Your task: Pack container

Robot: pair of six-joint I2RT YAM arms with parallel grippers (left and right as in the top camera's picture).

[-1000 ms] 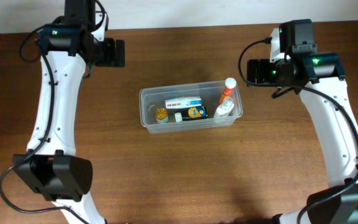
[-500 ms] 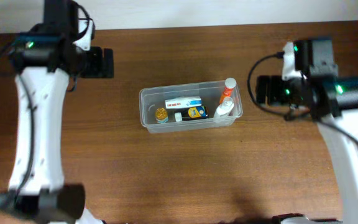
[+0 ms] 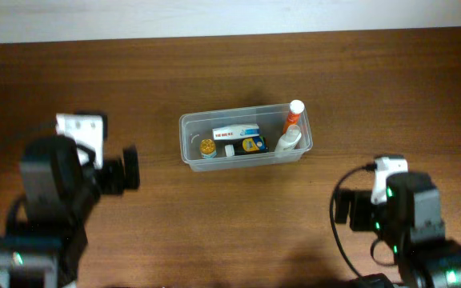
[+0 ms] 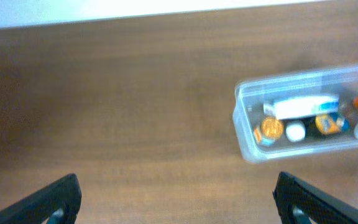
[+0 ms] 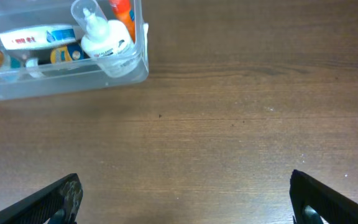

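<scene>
Hovering apart from the container (image 3: pixel 182 138) (jaws wide): left gripper (image 3: pixel 133 170); right gripper (image 3: pixel 339 210).

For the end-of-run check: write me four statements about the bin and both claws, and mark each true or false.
1. The left claw and the right claw are both open and empty. True.
2. The orange-capped bottle lies outside the container. False: it is inside, at the end nearer the right arm, beside the white bottle.
3. The box lies inside the container. True.
4. The left claw grips the container's rim. False: it hangs over the table, apart from the container.
</scene>
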